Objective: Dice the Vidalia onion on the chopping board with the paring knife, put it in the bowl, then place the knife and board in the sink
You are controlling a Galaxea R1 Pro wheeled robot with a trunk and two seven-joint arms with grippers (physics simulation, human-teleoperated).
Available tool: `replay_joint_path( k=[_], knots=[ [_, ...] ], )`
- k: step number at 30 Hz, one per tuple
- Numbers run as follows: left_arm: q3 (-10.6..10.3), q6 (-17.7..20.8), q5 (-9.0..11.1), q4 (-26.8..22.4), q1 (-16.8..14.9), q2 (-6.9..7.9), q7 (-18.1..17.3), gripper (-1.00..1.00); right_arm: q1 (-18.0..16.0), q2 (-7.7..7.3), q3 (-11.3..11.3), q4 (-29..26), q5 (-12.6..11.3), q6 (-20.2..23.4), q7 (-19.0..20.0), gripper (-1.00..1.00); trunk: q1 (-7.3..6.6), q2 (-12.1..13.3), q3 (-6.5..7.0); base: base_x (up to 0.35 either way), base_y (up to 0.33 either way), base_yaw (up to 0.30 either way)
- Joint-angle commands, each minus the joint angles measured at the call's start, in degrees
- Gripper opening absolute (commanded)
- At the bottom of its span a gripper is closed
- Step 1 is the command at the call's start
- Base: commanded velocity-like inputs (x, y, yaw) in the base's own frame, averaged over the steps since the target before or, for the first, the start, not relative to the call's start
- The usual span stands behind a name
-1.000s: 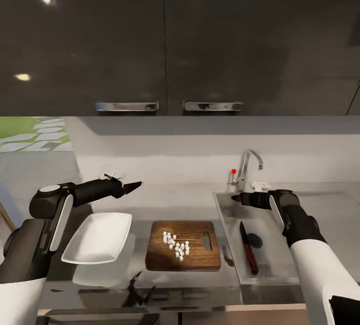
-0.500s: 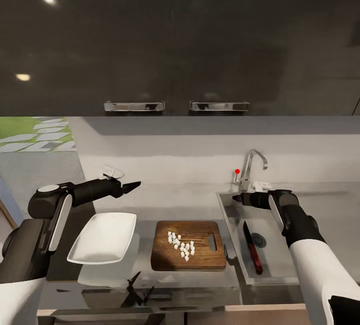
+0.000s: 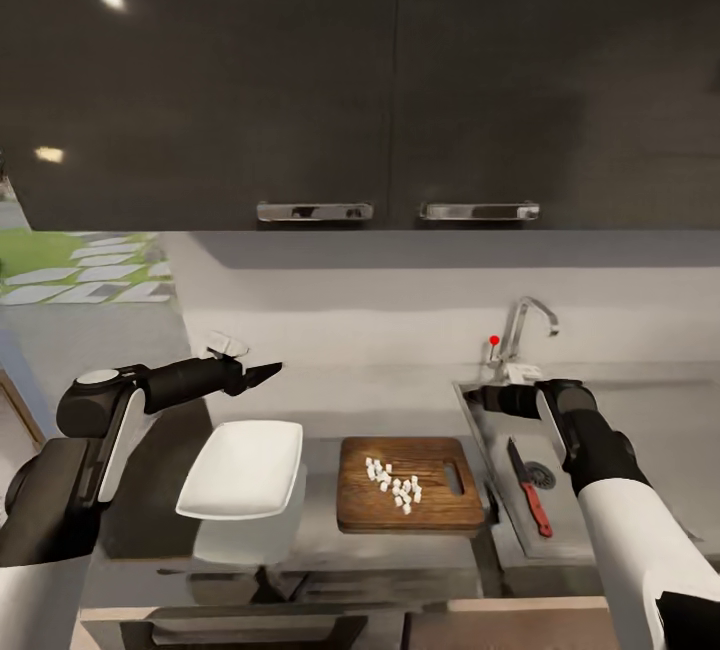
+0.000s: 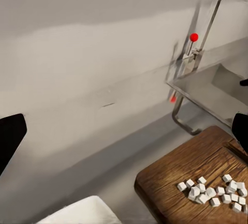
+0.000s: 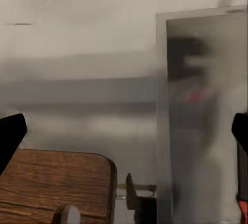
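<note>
We see the chopping board (image 3: 410, 485) lying flat on the grey bench (image 3: 320, 545), its long axis running left to right, with the slot handle (image 3: 453, 477) at the short edge nearest the sink (image 3: 600, 530). A loose cluster of white diced onion (image 3: 394, 482) sits on the board, near its middle. The white bowl (image 3: 243, 470) rests on the bench just to the left of the board, apart from it, and holds nothing that we can make out.

The paring knife (image 3: 529, 486) lies in the sink basin, its long axis running away from us: the dark blade points toward the back wall and the red handle toward the front rim. The round drain (image 3: 541, 475) is just beside it. The curved chrome faucet (image 3: 527, 325), with its red dot (image 3: 494, 340), stands at the back of the sink.

Our left gripper (image 3: 266, 371) hangs in the air above and behind the bowl, pointing right; in the left wrist view its dark fingers (image 4: 9, 137) sit at opposite edges of the picture, spread wide with nothing between them. Our right gripper (image 3: 485, 397) hovers over the back left corner of the sink, pointing left; the right wrist view shows its fingers (image 5: 10, 133) likewise wide apart and holding nothing, with a corner of the board below them.
</note>
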Motion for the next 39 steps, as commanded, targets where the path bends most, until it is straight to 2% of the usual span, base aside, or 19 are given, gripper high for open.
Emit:
replay_joint_path(
  k=[1, 3, 8, 9, 11, 13, 18, 32, 35, 39],
  knots=[
    [0.05, 0.42, 0.13, -0.01, -0.06, 0.01, -0.15, 1.0, -0.08, 0.03, -0.13, -0.06, 0.49, 0.24, 0.45, 1.0, 0.02, -0.13, -0.13, -0.104, 0.252, 0.0],
    [0.05, 0.42, 0.13, -0.01, -0.06, 0.01, -0.15, 1.0, -0.05, 0.03, -0.16, 0.06, 0.54, 0.32, -0.05, 1.0, 0.02, -0.13, -0.13, -0.07, 0.12, 0.0],
    [0.05, 0.42, 0.13, -0.01, -0.06, 0.01, -0.15, 1.0, -0.05, 0.2, -0.28, 0.74, 0.44, 3.22, -10.32, 1.0, 0.02, -0.13, -0.13, -0.015, 0.026, 0.0],
    [0.05, 0.42, 0.13, -0.01, -0.06, 0.01, -0.15, 1.0, -0.05, 1.04, -0.35, 1.49, 0.36, 5.11, -13.3, 1.0, 0.02, -0.13, -0.13, -0.002, 0.003, 0.0],
    [0.05, 0.42, 0.13, -0.01, -0.06, 0.01, -0.15, 1.0, -0.05, 1.63, -0.38, 2.0, 0.33, 5.81, -14.33, 1.0, 0.02, -0.13, -0.13, -0.001, 0.002, 0.0],
    [0.05, 0.42, 0.13, -0.01, -0.06, 0.01, -0.15, 1.0, -0.06, 2.63, -0.37, 2.95, 0.33, 6.09, -14.71, 1.0, 0.02, -0.13, -0.13, 0.0, 0.0, 0.0],
    [0.05, 0.42, 0.13, -0.01, -0.06, 0.01, -0.15, 1.0, -0.05, 3.37, -0.37, 3.48, 0.32, 6.16, -14.91, 1.0, 0.02, -0.13, -0.13, 0.0, 0.074, 0.0],
    [0.05, 0.42, 0.12, -0.01, -0.06, 0.01, -0.15, 1.0, -0.05, 3.5, -0.38, 5.16, 0.32, 6.17, -15.01, 1.0, 0.02, -0.13, -0.13, 0.0, 0.047, 0.0],
    [0.05, 0.42, 0.12, -0.01, -0.06, 0.01, -0.15, 1.0, -0.08, 3.54, -0.39, 6.63, 0.32, 6.15, -17.11, 1.0, 0.02, -0.13, -0.13, 0.0, 0.0, 0.0],
    [0.05, 0.42, 0.13, -0.01, -0.06, 0.01, -0.15, 1.0, -0.08, 3.55, -0.39, 6.77, 0.32, 6.15, -17.81, 1.0, 0.02, -0.13, -0.13, -0.089, 0.0, 0.0]
  ],
)
